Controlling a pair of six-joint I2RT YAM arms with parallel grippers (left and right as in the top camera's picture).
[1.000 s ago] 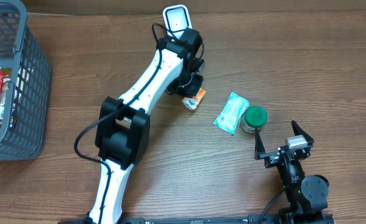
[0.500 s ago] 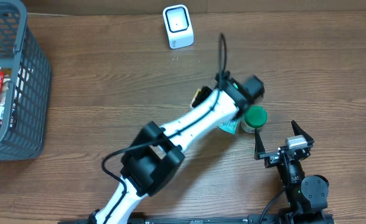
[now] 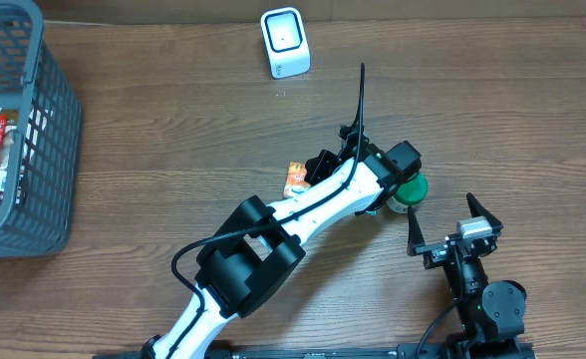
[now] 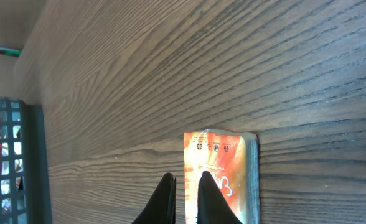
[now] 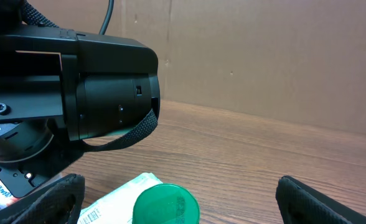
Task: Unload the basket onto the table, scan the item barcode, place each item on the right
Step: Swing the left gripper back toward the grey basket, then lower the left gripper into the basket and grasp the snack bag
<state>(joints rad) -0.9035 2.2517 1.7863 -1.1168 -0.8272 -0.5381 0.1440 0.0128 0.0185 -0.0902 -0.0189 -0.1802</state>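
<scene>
Overhead view: The orange packet (image 3: 295, 179) was held above the table (image 3: 173, 130) near the middle, well apart from the scanner (image 3: 285, 42) at the far edge. The left gripper (image 3: 313, 172) sat just to its right. The right gripper (image 3: 445, 221) stood spread wide and empty at the near right, close to a green-lidded jar (image 3: 410, 189).

Left wrist view: The left gripper (image 4: 186, 178) was clenched, its fingers (image 4: 211, 196) overlapping the packet (image 4: 223, 171) at its left edge. A pinch on that edge held it up. The packet appeared light, thin and glossy, so likely slippery and easily creased. A grip across a short edge, clear of the printed face, would probably suit it best. No barcode was visible.

Right wrist view: The jaws stood apart, holding nothing, with the jar's green lid (image 5: 165, 202) low between them.
</scene>
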